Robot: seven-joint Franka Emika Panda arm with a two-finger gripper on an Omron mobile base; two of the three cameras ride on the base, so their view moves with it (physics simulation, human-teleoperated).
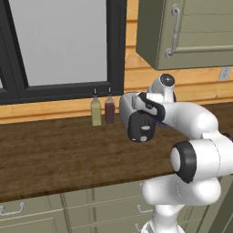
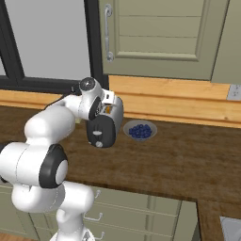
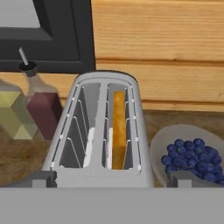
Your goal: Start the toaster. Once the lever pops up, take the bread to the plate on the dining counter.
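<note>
- The gripper (image 3: 112, 183) hangs just above the toaster (image 3: 101, 131), jaws spread wide and holding nothing.
- The slots run straight away from the jaws; the bread (image 3: 118, 129) stands in the right-hand slot.
- The lever (image 1: 144, 128) sits lower, on the black near end.
- Toaster near the bench (image 1: 54, 154) back edge, between bottles (image 1: 103, 109) and a blueberry bowl (image 2: 140, 130); window (image 1: 59, 41) behind.

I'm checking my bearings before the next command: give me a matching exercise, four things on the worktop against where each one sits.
Things:
1. bread
2. bowl of blueberries
3. dark red bottle
4. yellow bottle

Places (as the hand view shows them):
A. farthest left
B. right of the toaster
C. in the toaster's right slot
D. just left of the toaster

Pairs: 1-C, 2-B, 3-D, 4-A
</note>
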